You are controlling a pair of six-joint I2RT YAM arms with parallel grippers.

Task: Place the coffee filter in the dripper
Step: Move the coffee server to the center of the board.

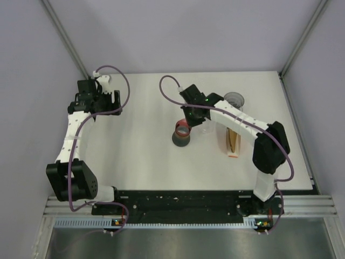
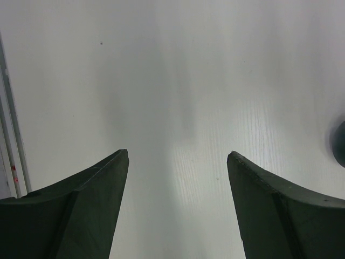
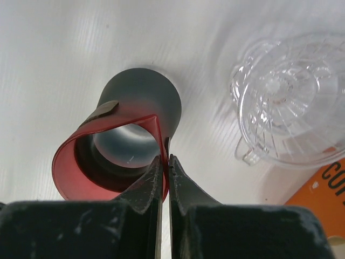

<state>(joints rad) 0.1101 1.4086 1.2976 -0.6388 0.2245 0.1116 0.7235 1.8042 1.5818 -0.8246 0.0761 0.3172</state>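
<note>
My right gripper (image 3: 166, 157) is shut on the rim of a dark grey cup with a red inside (image 3: 116, 156), which stands upright on the white table; in the top view the gripper (image 1: 186, 124) is over that cup (image 1: 181, 137). The clear plastic dripper (image 3: 291, 102) sits just right of the cup, empty, and shows faintly in the top view (image 1: 207, 128) under the right arm. The pack of brown coffee filters (image 1: 233, 141) lies right of it, and its orange edge (image 3: 323, 189) shows in the right wrist view. My left gripper (image 2: 178, 156) is open and empty over bare table at the far left (image 1: 105, 105).
A grey round cup (image 1: 234, 99) stands at the back right, behind the right arm. A dark object (image 2: 339, 143) shows at the right edge of the left wrist view. Grey walls close the table on three sides.
</note>
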